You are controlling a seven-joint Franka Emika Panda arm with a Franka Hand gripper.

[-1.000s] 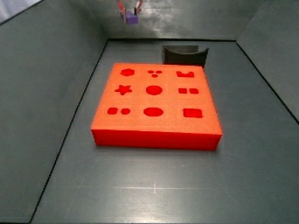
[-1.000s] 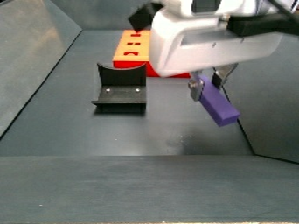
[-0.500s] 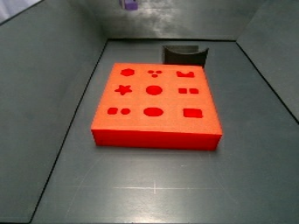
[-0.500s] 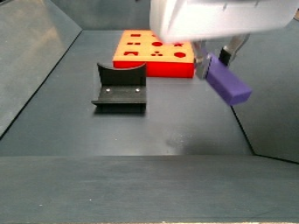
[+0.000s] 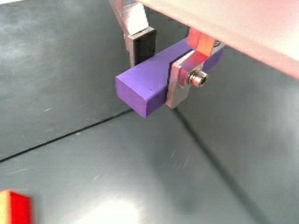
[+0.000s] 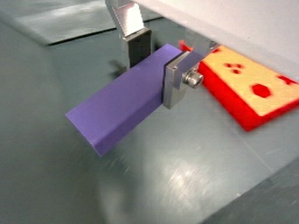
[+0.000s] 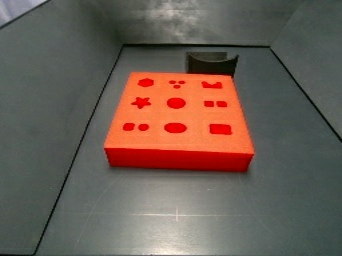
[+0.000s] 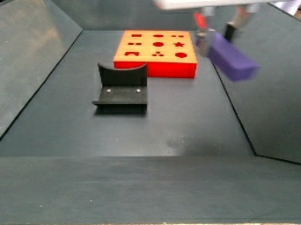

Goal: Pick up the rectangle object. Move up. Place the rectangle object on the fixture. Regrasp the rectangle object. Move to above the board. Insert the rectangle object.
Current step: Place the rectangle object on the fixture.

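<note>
My gripper [image 5: 160,63] is shut on the purple rectangle object [image 5: 153,80], holding it high above the floor; both wrist views show the block between the silver fingers [image 6: 176,80]. In a side view the block [image 8: 233,58] hangs tilted at the upper right with the gripper [image 8: 219,28] at the frame's top edge. The red-orange board [image 7: 178,116] with shaped cut-outs lies on the floor and also shows in a side view [image 8: 157,52] and a wrist view [image 6: 251,77]. The black fixture [image 8: 121,89] stands in front of the board, empty; it shows behind the board in a side view [image 7: 213,62].
Grey sloped walls [image 7: 67,80] enclose the dark floor [image 8: 141,141] on all sides. A corner of the board shows in a wrist view [image 5: 14,208].
The gripper has risen with the purple block, leaving one side view entirely and moving to the top right edge of the other.
</note>
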